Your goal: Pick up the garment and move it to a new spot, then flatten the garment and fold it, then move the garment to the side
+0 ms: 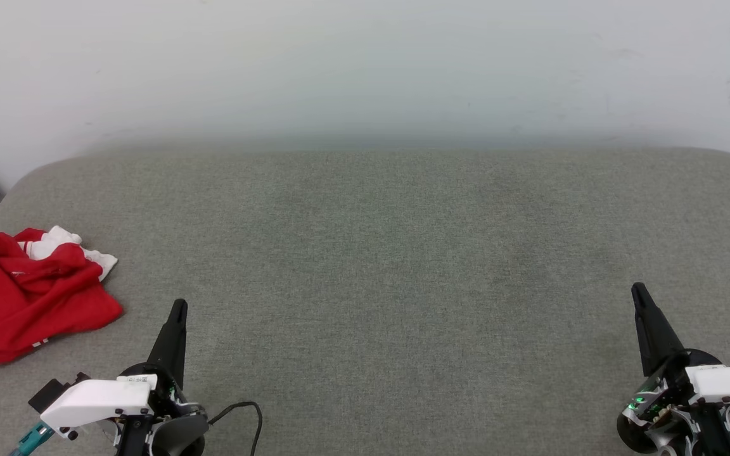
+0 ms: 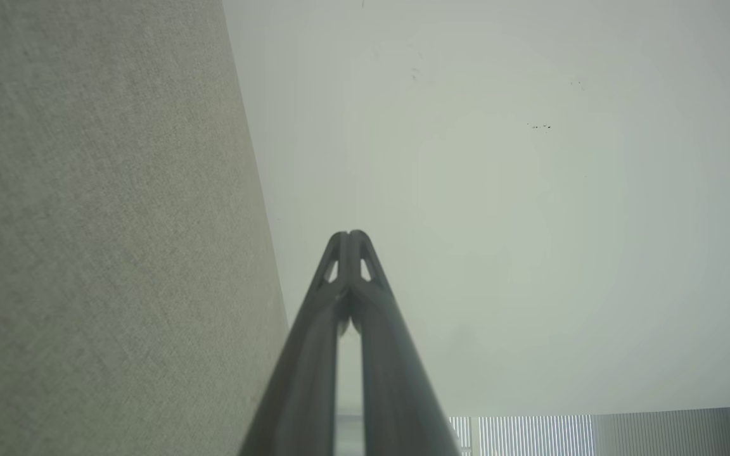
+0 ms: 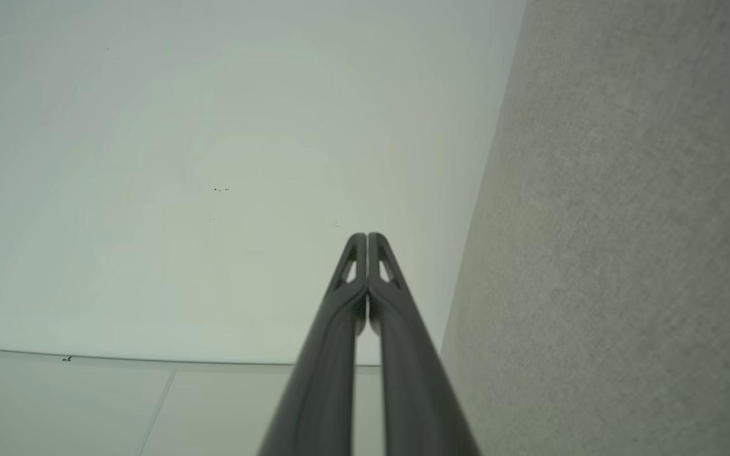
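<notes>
The garment [image 1: 19,297] lies crumpled in a red heap with a bit of white sleeve showing, at the far left of the grey cushioned surface [image 1: 377,253]. My left gripper [image 1: 179,306] is at the lower left, just right of the garment and apart from it, shut and empty. In the left wrist view its fingertips [image 2: 350,235] meet with nothing between them. At the lower right stands my right gripper [image 1: 638,289], far from the garment. It is shut and empty too, as its touching tips [image 3: 366,237] show.
A white wall [image 1: 365,69] rises behind the grey surface's far edge. A black cable [image 1: 248,411] loops beside the left wrist. The surface's rounded left corner [image 1: 16,183] lies just beyond the garment.
</notes>
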